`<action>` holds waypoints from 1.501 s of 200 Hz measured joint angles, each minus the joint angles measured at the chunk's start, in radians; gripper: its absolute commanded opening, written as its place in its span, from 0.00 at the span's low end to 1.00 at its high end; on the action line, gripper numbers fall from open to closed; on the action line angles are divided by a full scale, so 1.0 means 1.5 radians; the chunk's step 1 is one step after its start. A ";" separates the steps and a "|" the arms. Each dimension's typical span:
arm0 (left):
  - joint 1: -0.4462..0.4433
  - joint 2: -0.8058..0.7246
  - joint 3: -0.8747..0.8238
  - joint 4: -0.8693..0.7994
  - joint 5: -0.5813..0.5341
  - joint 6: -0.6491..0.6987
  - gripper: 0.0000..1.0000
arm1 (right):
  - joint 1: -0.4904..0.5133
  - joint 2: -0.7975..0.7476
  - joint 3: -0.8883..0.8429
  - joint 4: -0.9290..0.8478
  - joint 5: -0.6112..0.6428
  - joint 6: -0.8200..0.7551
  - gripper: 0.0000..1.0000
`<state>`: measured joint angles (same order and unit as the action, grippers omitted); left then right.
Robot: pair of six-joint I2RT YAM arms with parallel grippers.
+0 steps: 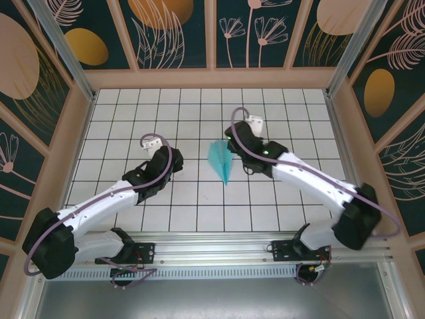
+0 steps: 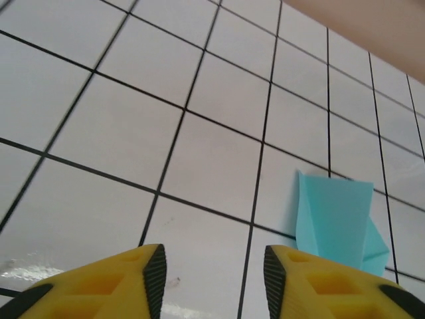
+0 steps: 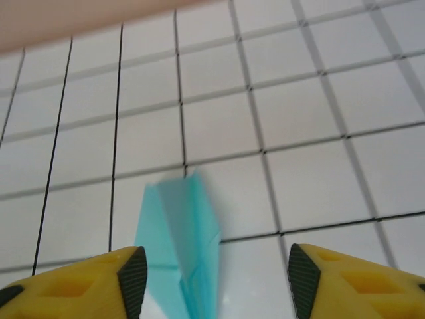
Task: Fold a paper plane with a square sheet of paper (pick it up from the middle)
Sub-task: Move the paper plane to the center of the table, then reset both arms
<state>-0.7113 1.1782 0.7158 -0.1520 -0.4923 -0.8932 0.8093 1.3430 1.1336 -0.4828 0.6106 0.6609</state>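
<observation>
The square sheet of paper is folded into a slim light cyan paper plane [image 1: 220, 159] that lies on the white grid table, its tip toward the near edge. My right gripper [image 1: 234, 137] hovers just right of its wide end. In the right wrist view the plane [image 3: 179, 226] sits between the open fingers, close to the left one, and neither pad touches it. My left gripper [image 1: 162, 153] is about two tiles left of the plane. It stands open over bare tiles [image 2: 212, 266], with the plane [image 2: 339, 219] beyond its right finger [image 2: 275, 269].
The tiled table [image 1: 199, 199] is ringed by a wooden frame [image 1: 212, 78] and patterned wall panels. A metal rail [image 1: 219, 247] carrying both arm bases runs along the near edge. Bare tiles lie behind and in front of the plane.
</observation>
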 measured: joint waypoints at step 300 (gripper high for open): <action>0.335 0.017 -0.148 0.309 -0.099 0.326 0.99 | -0.557 0.131 -0.599 1.102 -0.373 -0.425 0.99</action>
<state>-0.2092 1.2037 0.4934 0.3115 -0.6411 -0.4038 -0.0257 1.5391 0.2344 1.1702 0.0509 0.0235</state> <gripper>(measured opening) 0.985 0.977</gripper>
